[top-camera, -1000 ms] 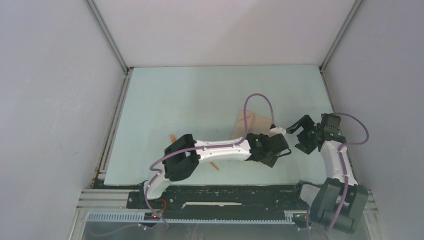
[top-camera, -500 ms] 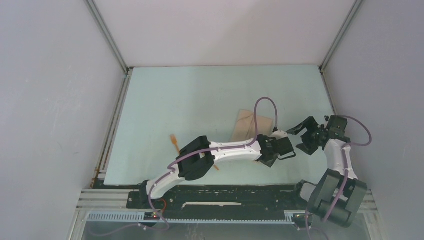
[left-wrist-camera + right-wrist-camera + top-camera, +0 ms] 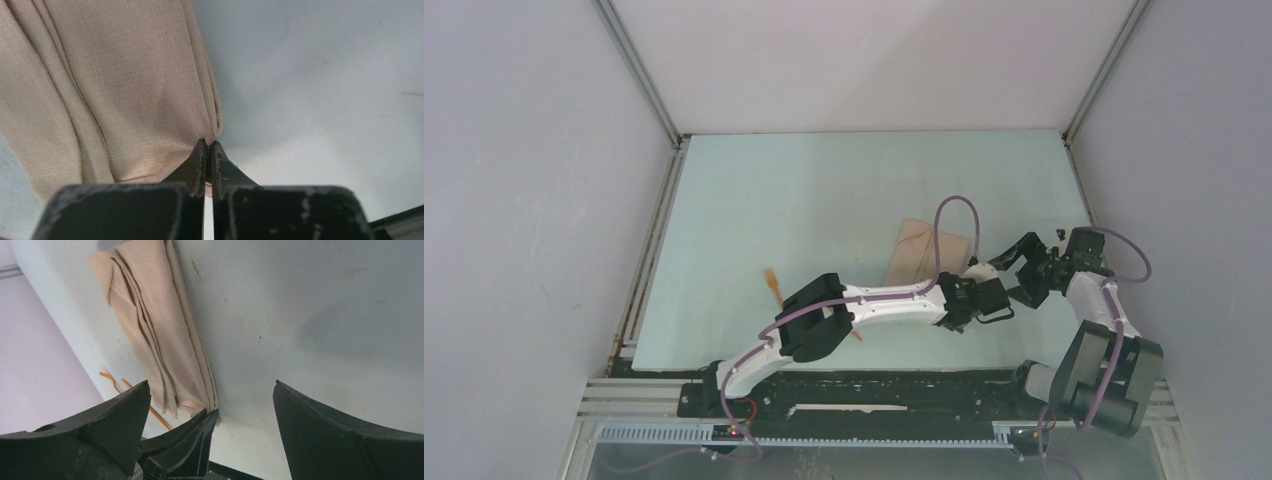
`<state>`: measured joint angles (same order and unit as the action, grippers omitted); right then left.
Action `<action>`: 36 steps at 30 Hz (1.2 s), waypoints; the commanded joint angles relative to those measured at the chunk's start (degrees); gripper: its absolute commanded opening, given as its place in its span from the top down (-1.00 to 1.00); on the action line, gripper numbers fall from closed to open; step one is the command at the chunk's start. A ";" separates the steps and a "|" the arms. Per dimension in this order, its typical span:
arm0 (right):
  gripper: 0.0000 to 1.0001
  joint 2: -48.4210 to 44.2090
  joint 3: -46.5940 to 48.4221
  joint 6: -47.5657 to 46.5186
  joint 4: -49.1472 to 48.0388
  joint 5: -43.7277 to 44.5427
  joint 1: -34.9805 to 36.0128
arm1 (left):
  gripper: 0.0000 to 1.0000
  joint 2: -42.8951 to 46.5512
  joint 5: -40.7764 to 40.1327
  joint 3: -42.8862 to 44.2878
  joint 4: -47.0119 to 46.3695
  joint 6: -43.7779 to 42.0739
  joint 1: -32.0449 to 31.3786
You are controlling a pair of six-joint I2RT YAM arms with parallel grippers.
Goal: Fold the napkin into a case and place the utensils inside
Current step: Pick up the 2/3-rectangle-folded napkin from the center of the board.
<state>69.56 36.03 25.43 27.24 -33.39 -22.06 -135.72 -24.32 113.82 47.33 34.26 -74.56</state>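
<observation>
My left gripper pinched on the folded napkin at its near corner, right gripper spread wide just beside, my left arm crossing over the orange utensils further left

A folded beige cloth napkin lies in layered pleats on the pale blue-grey table — its near corner pinched by the left gripper, black fingers closed. The right gripper stands with black fingers wide apart (touching nothing). Slim orange plastic utensils lie beside the cloth.
</observation>
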 commanded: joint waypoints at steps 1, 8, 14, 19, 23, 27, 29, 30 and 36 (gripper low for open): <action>-0.99 2.12 -1.39 -2.00 -4.63 -7.31 0.63 | 1.00 8.14 3.75 -5.13 -3.87 -0.78 0.73; -0.99 9.14 -2.66 1.42 -12.18 -14.08 6.95 | 1.00 18.17 12.16 -15.20 -12.02 0.67 2.92; -0.84 15.30 -4.06 7.50 -21.22 -14.41 12.73 | 1.00 20.29 13.51 -17.20 -12.38 0.64 3.02; -0.57 20.05 -4.04 8.87 -25.40 -12.52 13.05 | 1.00 21.72 14.17 -19.05 -13.49 0.63 3.11; -0.34 22.66 -4.04 10.32 -29.73 -13.37 11.53 | 1.00 21.69 15.51 -19.25 -14.22 0.53 3.11; -0.19 23.00 -2.93 10.28 -28.93 -11.51 10.91 | 1.00 21.73 16.59 -19.07 -14.46 -0.01 3.20; -0.12 23.00 -2.66 10.22 -28.94 -11.35 10.42 | 1.00 21.89 16.97 -19.07 -14.55 -0.14 3.20; -0.10 22.99 -2.51 10.30 -28.95 -11.31 10.12 | 1.00 21.91 17.08 -19.07 -14.62 -0.23 3.20; -0.02 23.43 -0.54 9.54 -27.51 -10.16 8.49 | 1.00 21.90 18.02 -18.82 -15.03 -0.63 3.20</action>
<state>92.40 32.86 35.48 0.19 -45.78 -12.45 -117.27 -7.84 94.43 34.30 34.44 -71.29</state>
